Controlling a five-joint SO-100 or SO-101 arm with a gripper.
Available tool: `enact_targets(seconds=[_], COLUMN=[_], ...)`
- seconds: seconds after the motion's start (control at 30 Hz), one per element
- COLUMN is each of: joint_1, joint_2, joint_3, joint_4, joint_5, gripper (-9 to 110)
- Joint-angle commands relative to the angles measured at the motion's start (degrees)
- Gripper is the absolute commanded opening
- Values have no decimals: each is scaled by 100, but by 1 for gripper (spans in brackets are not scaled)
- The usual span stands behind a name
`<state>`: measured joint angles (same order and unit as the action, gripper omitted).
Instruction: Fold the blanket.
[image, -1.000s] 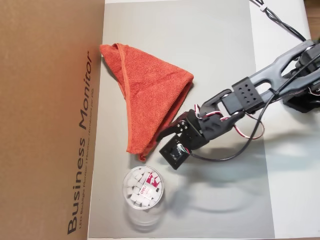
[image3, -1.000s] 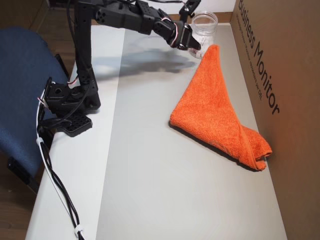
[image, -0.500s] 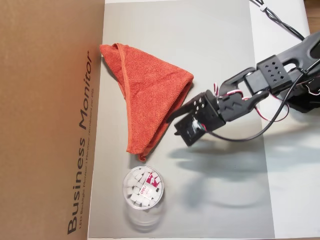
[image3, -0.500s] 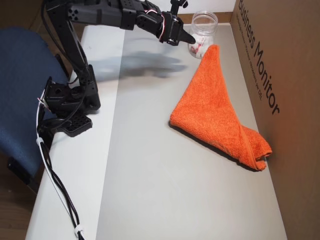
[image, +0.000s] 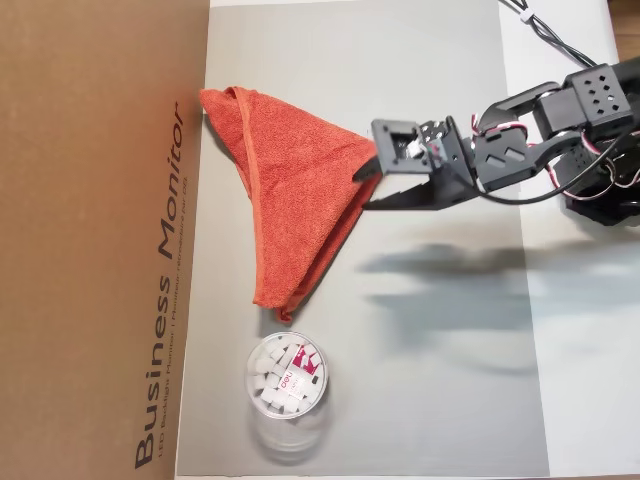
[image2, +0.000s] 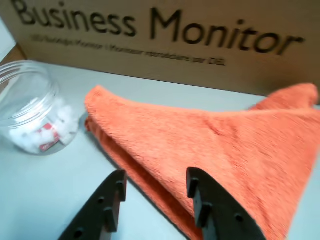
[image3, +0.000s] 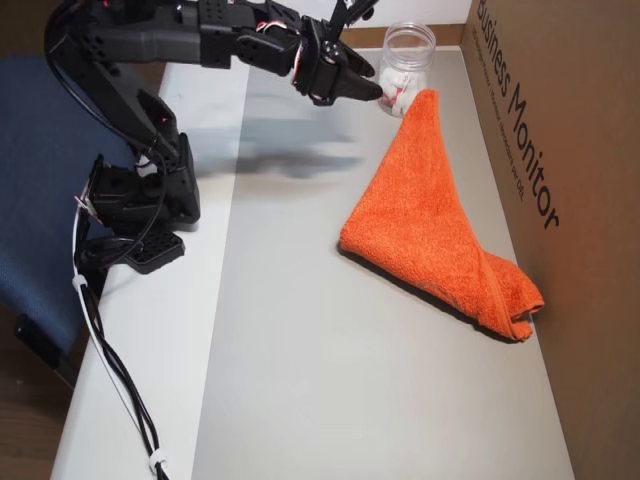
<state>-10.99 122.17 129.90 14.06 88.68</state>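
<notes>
The blanket (image: 290, 190) is an orange-red towel folded into a triangle, lying flat on the grey mat against the cardboard box. In the other overhead view the blanket (image3: 430, 230) spreads from the jar down to the box. My gripper (image: 362, 190) hovers over the blanket's right corner, raised off the table with its shadow on the mat. In the wrist view the gripper (image2: 156, 176) is open, its two black fingers (image2: 107, 205) apart with nothing held. The blanket (image2: 225, 145) lies below and beyond them.
A clear plastic jar (image: 286, 375) holding white pieces stands just past the blanket's narrow tip. A large "Business Monitor" cardboard box (image: 100, 240) walls off the blanket's far side. The arm base (image3: 140, 200) and a blue chair (image3: 40, 150) are at the table's other side.
The gripper has lifted away from the blanket's narrow tip near the jar and swung along the blanket's edge to its right corner. The blanket and jar have not moved.
</notes>
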Motion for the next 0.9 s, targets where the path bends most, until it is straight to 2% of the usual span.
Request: enact_targets(seconds=[0.0, 0.13, 0.27, 0.47, 0.73, 0.87], joint_1=[237, 501, 809, 1107, 1389, 1459], joint_2=[606, 1099, 1529, 2118, 3146, 3727], joint_3=[149, 475, 738, 1187, 1187, 1283], joint_4=[0, 0, 9, 176, 2672, 3524], joint_5=[316, 773, 809, 870, 870, 879], gripper=[11, 10, 0, 0, 0, 0])
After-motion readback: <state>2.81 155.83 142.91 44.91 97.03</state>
